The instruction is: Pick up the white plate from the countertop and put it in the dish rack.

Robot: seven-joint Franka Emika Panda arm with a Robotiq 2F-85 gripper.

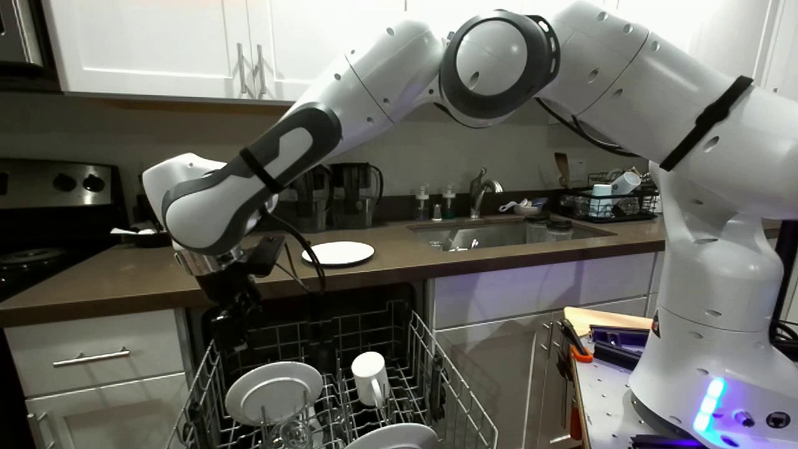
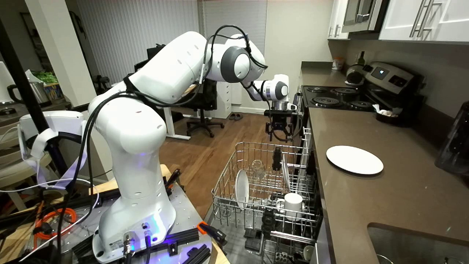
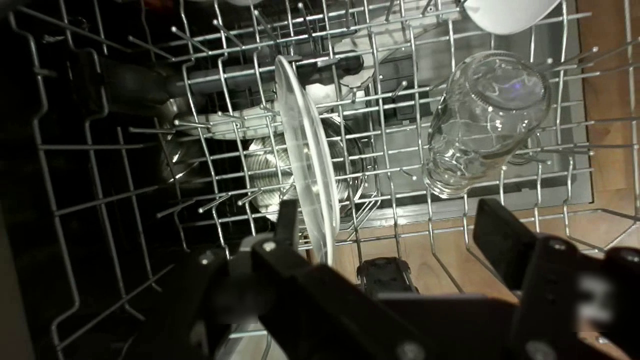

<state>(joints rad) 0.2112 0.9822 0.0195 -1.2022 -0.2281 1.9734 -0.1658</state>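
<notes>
White plate, round and plain, lies flat on the brown surface, near its front edge. Shows as a bright oval in both exterior views, dark shadow under the near rim. Gripper well apart from it, above the dish rack, fingers spread wide. Rack holds other upright plates, a white mug and a clear glass jar.

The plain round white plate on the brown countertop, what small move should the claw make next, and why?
Probably raise the black claw a little higher over the grey metal wire dish rack: it hangs there open, holding nothing, while the plain round white plate lies on the brown countertop. A sideways swing first might bump another white plate standing in the rack.
</notes>
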